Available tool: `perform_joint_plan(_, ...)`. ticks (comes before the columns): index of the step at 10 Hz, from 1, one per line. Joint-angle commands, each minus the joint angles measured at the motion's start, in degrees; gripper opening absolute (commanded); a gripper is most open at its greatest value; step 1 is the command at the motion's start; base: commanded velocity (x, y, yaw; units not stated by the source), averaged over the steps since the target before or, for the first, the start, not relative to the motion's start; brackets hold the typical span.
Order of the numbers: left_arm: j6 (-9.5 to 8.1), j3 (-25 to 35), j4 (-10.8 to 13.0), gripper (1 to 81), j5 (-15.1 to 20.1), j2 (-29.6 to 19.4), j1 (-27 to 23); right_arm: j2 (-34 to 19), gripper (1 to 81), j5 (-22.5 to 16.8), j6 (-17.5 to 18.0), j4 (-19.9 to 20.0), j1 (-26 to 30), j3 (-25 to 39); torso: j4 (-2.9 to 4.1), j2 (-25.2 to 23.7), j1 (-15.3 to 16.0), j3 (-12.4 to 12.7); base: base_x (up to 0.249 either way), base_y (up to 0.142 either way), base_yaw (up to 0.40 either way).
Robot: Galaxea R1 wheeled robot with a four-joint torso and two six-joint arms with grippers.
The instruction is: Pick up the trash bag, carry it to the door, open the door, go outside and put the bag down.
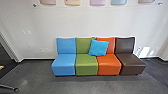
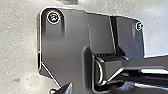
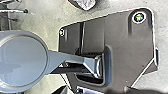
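Note:
In the right wrist view, a pale, crumpled thing (image 3: 86,3) with a dark edge lies on the floor side beyond the robot's plate; whether it is the trash bag I cannot tell. A dark pointed tip at the lower edge of the left wrist view looks like part of my left gripper (image 2: 66,88). A similar dark tip, seemingly of my right gripper (image 3: 61,90), is low in the right wrist view. What either gripper holds cannot be made out.
Ahead, a row of blue, green, orange and brown seats (image 1: 86,65) stands against a white wall (image 1: 85,22), with a blue cushion (image 1: 98,47) on it. A chair leg (image 1: 8,87) juts in at lower left. A pale frame (image 1: 8,47) edges a dark opening at far left.

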Motion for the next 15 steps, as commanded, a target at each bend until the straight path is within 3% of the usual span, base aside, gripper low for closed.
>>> perform_joint_plan(1,0.06,0.22,-1.17,81.1,3.98,-1.25,-2.50,-4.22,81.1,-2.92,0.85,0.61,3.29,3.28,0.00,-5.67,3.65,-5.30,0.000,0.000,0.000)
perform_joint_plan(2,0.05,0.13,-1.51,81.1,3.98,-1.42,-2.94,-5.36,81.1,-2.92,1.55,0.61,4.08,4.25,0.00,-7.80,5.03,-7.19,0.000,0.000,0.000)
perform_joint_plan(4,0.05,0.13,-2.75,81.1,4.24,-1.51,-4.52,-8.08,81.1,-3.19,2.26,0.78,6.02,6.44,0.00,-11.63,7.45,-5.40,0.000,0.000,0.000)
perform_joint_plan(7,0.05,0.04,-3.62,81.1,4.33,-1.43,-6.72,-9.93,81.1,-3.36,2.26,1.84,7.60,8.65,0.00,-16.72,10.80,-6.47,0.000,0.000,0.000)
perform_joint_plan(15,0.05,0.04,-4.77,81.1,7.32,-1.34,-9.80,-10.10,81.1,-3.36,2.26,2.28,7.52,8.74,0.00,-33.42,21.24,-6.51,0.000,0.000,0.000)
